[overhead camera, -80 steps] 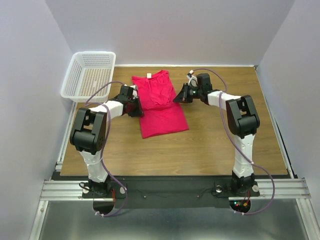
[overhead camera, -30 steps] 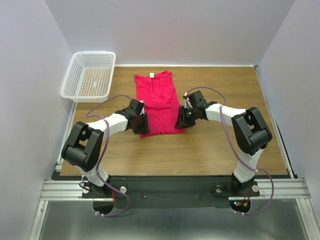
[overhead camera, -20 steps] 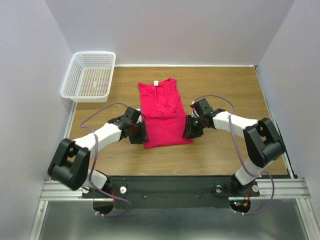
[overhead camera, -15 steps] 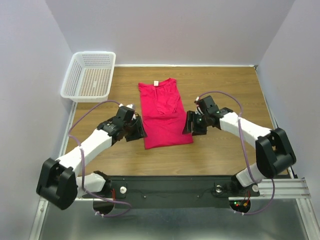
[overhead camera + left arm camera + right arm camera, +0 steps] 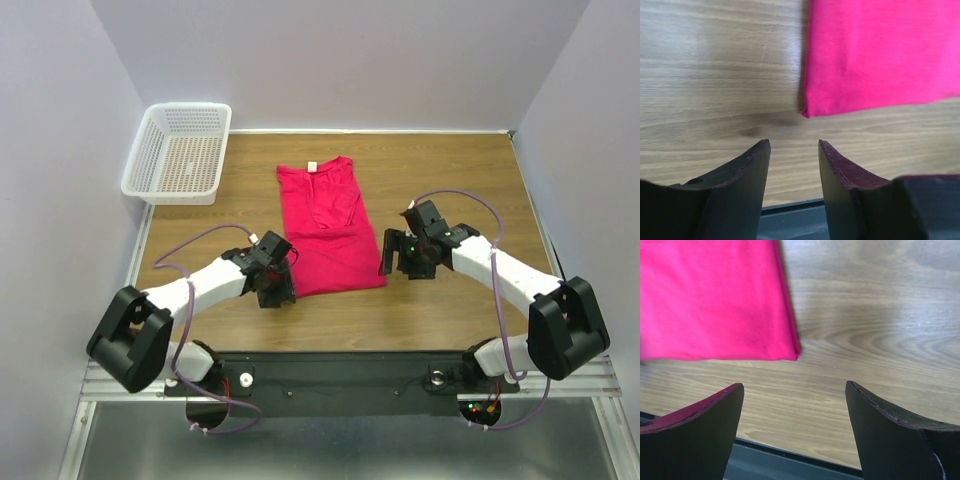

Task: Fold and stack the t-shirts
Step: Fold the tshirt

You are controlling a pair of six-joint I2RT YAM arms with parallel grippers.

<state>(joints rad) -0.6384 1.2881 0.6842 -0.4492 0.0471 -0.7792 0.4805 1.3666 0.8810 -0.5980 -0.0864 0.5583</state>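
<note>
A crimson-pink t-shirt [image 5: 325, 225] lies flat on the wooden table, folded into a long strip with its white neck label [image 5: 312, 166] at the far end. My left gripper [image 5: 279, 292] sits just off the shirt's near left corner. In the left wrist view this gripper [image 5: 792, 143] is open and empty, with the t-shirt corner [image 5: 875, 55] a little beyond its tips. My right gripper [image 5: 389, 262] sits beside the near right corner. In the right wrist view it [image 5: 794, 386] stands wide open over bare wood, and the t-shirt [image 5: 715, 300] lies ahead to the left.
A white mesh basket [image 5: 180, 150] stands at the far left corner of the table. The table's near edge and a dark rail [image 5: 330, 365] run just behind both grippers. White walls close in on the left, the back and the right.
Both grippers have come off the t-shirt's near corners and opened, the right one widest. The shirt slid a little nearer with them and now lies still.
</note>
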